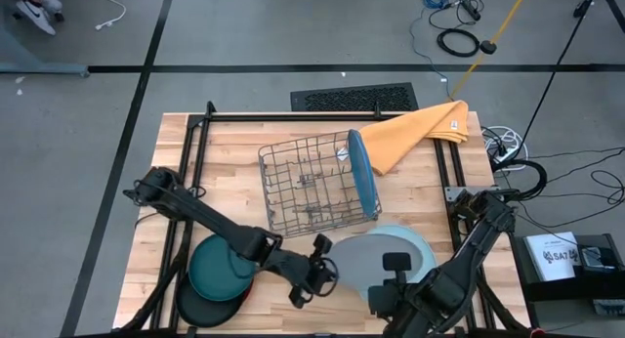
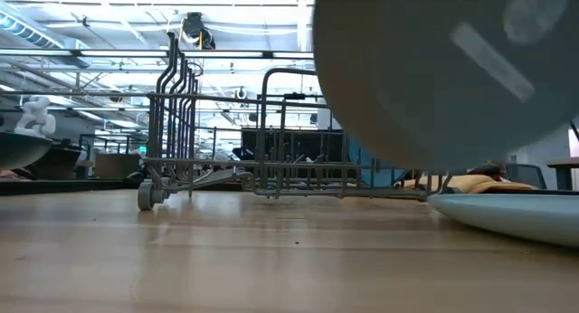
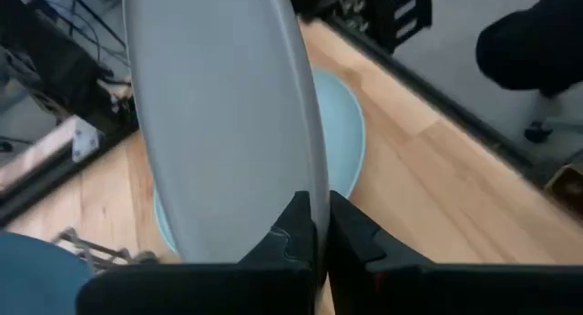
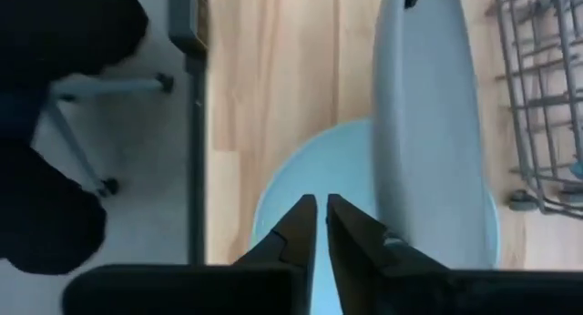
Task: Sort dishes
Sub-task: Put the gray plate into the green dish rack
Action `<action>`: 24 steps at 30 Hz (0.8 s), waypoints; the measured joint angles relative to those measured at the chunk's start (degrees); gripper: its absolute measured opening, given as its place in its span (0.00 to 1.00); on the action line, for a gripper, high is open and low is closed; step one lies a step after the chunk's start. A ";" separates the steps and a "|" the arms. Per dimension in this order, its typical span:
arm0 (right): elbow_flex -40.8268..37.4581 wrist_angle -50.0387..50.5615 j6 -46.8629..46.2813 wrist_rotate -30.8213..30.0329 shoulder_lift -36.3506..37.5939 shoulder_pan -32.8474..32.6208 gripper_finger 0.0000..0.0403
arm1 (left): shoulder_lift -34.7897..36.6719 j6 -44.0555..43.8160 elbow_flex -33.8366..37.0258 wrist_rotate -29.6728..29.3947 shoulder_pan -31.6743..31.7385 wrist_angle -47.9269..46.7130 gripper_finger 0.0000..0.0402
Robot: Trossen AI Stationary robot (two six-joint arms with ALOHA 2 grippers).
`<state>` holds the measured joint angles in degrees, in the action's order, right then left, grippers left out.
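Six round plates show in the high view. One bright blue plate [image 1: 363, 174] stands on edge in the wire dish rack [image 1: 311, 187] at the frame's centre. A grey plate [image 1: 367, 260] sits lower centre, lifted above a pale blue plate [image 1: 422, 246] lying flat on the wooden plank surface [image 1: 234, 147]. At lower left a dark teal plate [image 1: 221, 268] tops a stack, with a black plate [image 1: 200, 310] under it and a sliver of an orange-red plate [image 1: 252, 293] at its edge.

The left claw [image 3: 319, 226] is pinched narrow on the grey plate's rim, holding it tilted. The right claw [image 4: 320, 222] stands nearly closed, empty, just beside that plate and over the pale blue one.

All plates look smooth and matte. One folded yellow-orange cloth [image 1: 415, 131] lies upper right, bearing a small label too small to read.
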<state>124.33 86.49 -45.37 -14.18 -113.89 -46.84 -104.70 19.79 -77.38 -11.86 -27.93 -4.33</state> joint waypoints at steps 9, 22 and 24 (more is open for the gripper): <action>8.78 -2.30 4.39 -6.53 3.60 -3.45 0.24 | 9.63 -2.82 -0.03 -1.42 -4.91 -8.62 0.01; 8.86 -0.67 10.33 -27.38 8.73 -13.80 0.09 | 23.58 -21.58 -0.02 -40.14 -15.92 -13.93 0.01; 8.51 -0.15 11.13 -29.81 8.57 -14.47 0.03 | 23.79 -28.59 -0.09 -47.75 -15.56 -9.65 0.01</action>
<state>132.84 86.34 -34.24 -43.99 -105.32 -61.30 -80.91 -8.79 -77.47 -59.60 -43.49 -13.99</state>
